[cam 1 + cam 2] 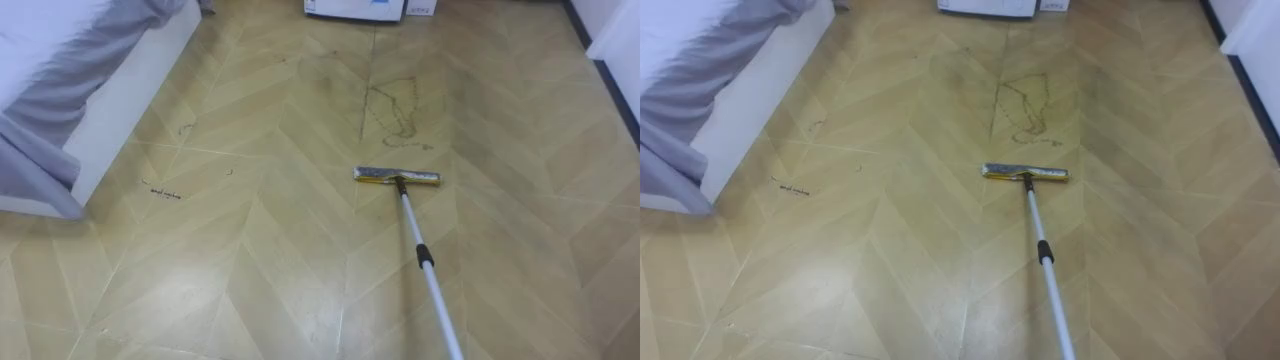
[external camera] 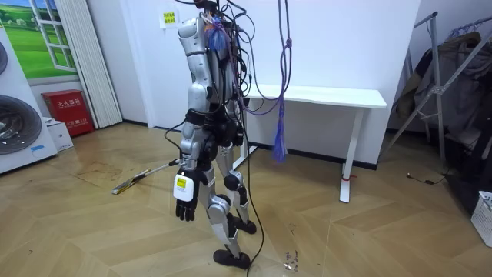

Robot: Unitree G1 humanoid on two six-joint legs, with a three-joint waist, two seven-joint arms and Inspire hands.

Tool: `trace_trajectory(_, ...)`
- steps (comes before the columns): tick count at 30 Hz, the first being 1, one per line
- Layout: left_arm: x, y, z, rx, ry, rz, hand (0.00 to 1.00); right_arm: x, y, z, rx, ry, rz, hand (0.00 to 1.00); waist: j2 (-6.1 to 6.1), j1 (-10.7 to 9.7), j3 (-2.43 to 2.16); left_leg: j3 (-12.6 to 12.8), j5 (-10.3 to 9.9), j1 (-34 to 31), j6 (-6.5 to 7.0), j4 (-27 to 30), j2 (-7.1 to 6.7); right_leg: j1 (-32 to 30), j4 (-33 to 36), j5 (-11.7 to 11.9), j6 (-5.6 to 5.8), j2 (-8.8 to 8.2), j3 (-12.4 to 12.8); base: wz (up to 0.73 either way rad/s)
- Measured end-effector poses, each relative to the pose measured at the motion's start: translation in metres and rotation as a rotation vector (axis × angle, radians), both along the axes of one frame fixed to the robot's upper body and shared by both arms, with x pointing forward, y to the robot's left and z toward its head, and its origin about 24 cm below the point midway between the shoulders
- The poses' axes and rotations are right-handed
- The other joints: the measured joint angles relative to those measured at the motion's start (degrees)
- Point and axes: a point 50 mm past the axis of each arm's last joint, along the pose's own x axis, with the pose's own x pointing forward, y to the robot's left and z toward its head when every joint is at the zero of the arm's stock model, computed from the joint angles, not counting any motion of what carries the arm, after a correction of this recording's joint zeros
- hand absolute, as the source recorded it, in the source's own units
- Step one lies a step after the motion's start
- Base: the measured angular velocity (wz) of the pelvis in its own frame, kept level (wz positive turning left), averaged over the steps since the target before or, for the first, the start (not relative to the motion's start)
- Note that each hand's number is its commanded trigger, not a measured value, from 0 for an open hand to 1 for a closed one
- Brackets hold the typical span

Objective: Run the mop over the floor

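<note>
Starting with the left hand (image 2: pixel 184 206): hanging by the thigh in the room view, fingers slack and pointing down, holding nothing, well clear of the mop (image 1: pixel 422 255). Cannot tell what grips the mop's near end. From the head camera, comes in at the lower right edge as a pale shaft with a dark collar partway along; in the room view, slants from the torso down toward the room view's left. Ends in a flat yellowish head (image 1: pixel 397 177), lying square on the wooden floor (image 1: pixel 300 290).

Just beyond that head, a faint dark-edged stain (image 1: pixel 395 110), outline intact, so judged not yet wiped. Off to the left, near the white bed base (image 1: pixel 130 90) and its grey cover (image 1: pixel 45 150), a few small dark scuffs (image 1: pixel 163 190), untouched by the look of them.

Judging from this: tool down and aimed, head near the main mark, but no clearly cleaned strip to point at. Probably early going. Left to do: pushing through the stain, then working across to the scuffs and the rest of the boards.
</note>
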Motion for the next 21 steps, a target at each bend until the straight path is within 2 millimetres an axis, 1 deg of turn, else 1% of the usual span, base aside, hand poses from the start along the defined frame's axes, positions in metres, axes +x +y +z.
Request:
trace_trajectory(16,-0.0002,-0.0004,-0.0002,-0.001,0.004,0.001,0.0,-0.0007,-0.0001,0.0,0.0,0.003,-0.001,1.0,-0.02,-0.02,-0.01,-0.01,0.0,0.01,0.0,0.03,0.02,-0.02,0.09,-0.02,-0.02,0.0,-0.02,0.0)
trace_trajectory(21,-0.0011,-0.0019,-0.0006,-0.002,0.023,-0.011,0.0,0.0002,-0.0009,0.0002,-0.002,0.002,-0.001,1.0,0.27,-0.01,-0.03,0.0,0.0,-0.74,0.0,0.08,0.02,-0.72,0.01,-0.04,-0.05,0.01,-0.04,0.01)
